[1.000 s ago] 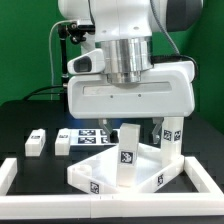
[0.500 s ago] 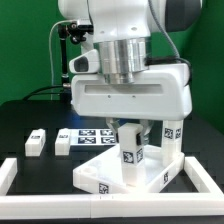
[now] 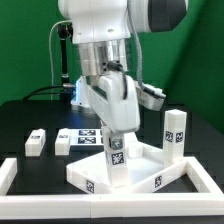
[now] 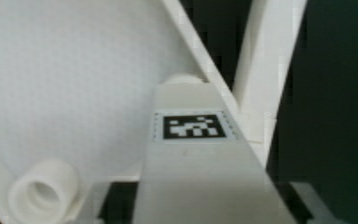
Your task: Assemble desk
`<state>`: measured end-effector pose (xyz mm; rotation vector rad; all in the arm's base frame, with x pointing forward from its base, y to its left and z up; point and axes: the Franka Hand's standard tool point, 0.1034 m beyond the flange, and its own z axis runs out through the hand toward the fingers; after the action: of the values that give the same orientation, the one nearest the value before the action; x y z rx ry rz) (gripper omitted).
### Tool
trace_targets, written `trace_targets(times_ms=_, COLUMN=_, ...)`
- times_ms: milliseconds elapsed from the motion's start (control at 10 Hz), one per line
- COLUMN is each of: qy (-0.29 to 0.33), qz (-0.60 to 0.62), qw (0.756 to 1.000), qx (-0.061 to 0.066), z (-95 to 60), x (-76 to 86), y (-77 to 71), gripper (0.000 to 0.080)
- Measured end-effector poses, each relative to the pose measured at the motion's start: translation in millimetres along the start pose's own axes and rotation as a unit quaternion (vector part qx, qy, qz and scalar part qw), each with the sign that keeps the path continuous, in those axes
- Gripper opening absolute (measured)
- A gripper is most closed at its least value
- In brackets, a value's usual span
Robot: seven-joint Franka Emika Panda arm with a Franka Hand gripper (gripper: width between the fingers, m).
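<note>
The white tabletop (image 3: 140, 176) lies in front of the arm, raised rim up, tags on its front side. My gripper (image 3: 116, 148) is shut on a white tagged leg (image 3: 116, 163) and holds it slightly tilted over the tabletop's front corner. In the wrist view the leg (image 4: 197, 150) runs out from between my dark fingers (image 4: 128, 203) above the tabletop's inside (image 4: 78, 90), near a round socket (image 4: 39, 196). A second leg (image 3: 175, 132) stands upright at the exterior view's right. Two more legs (image 3: 37, 142) (image 3: 63, 141) lie at the left.
The marker board (image 3: 88, 135) lies flat behind the tabletop. White border rails run along the left (image 3: 8, 175) and the front right (image 3: 205, 185). A black post with cables (image 3: 66, 60) stands behind the arm.
The wrist has turned about its axis, so the wide gripper body now faces sideways. The held leg has shifted slightly left and tilted over the tabletop.
</note>
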<state>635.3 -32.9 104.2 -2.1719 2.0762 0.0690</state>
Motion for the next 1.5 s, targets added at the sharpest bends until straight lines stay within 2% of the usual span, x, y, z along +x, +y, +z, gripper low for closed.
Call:
trace_targets(times_ms=200, qy=-0.008, qz=0.100, qw=0.995, qx=0.028, z=0.5, x=-1.8, y=5.1, gripper=0.0290)
trace_targets(times_ms=400, qy=-0.013, qz=0.153, qw=0.988, qx=0.027, z=0.7, x=-3.6, y=4.0, gripper=0.0290)
trace_targets(times_ms=600, qy=-0.012, qz=0.138, qw=0.990, qx=0.026, z=1.5, x=-3.8, y=4.2, gripper=0.0290)
trace_targets(times_ms=700, qy=-0.007, qz=0.093, qw=0.995, qx=0.020, z=1.7, x=-6.1, y=4.7, gripper=0.0452)
trace_targets(times_ms=800, qy=0.001, qz=-0.012, qw=1.000, qx=0.003, z=-0.2, x=-12.3, y=3.0, gripper=0.0576)
trace_targets(times_ms=900, qy=0.004, qz=-0.079, qw=0.997, qx=0.005, z=-3.6, x=-17.3, y=-0.9, gripper=0.0634)
trace_targets(times_ms=1000, qy=0.006, qz=-0.108, qw=0.994, qx=0.003, z=-4.0, x=-23.4, y=-0.7, gripper=0.0634)
trace_targets(times_ms=1300, qy=0.006, qz=-0.213, qw=0.977, qx=0.002, z=-2.1, x=-21.6, y=0.2, gripper=0.0649)
trace_targets(times_ms=1400, qy=0.007, qz=-0.262, qw=0.965, qx=0.001, z=-2.2, x=-20.5, y=0.4, gripper=0.0649)
trace_targets(times_ms=1500, qy=0.011, qz=-0.349, qw=0.937, qx=-0.001, z=-1.3, x=-16.4, y=2.0, gripper=0.0649)
